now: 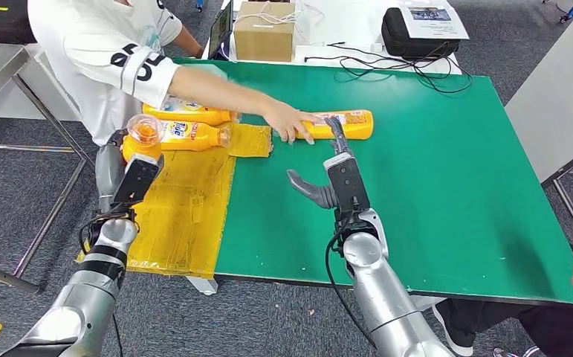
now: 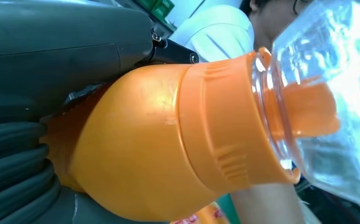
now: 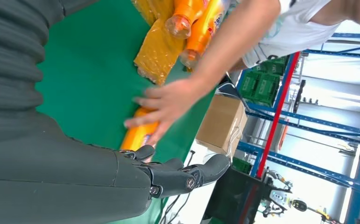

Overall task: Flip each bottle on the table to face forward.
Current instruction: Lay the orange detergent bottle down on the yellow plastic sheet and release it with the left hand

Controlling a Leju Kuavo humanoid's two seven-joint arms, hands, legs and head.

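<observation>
- On the green table, a bottle lies on its side near the far middle, with a person's hand resting flat on its neck end.
- Just this side of that bottle, the right hand hovers above the table, fingers stretched toward the bottle and thumb spread out to the side; it holds nothing.
- From the right wrist view, the right hand's fingers lie straight and together, just beside the lying bottle, under the person's spread hand; contact cannot be told.
- At the table's left edge, the left hand grips a second bottle upright, its clear cap pointing up toward the camera.
- Seen from the left wrist, that held bottle sits against the hand's grey cover, its orange collar and clear cap close to the lens.
- Beyond the held bottle, two more bottles lie on their sides on a yellow mat: one nearer, one farther, under the person's forearm.
- A cardboard box and a black case stand on a white surface past the far edge, with black cables trailing onto the green.
</observation>
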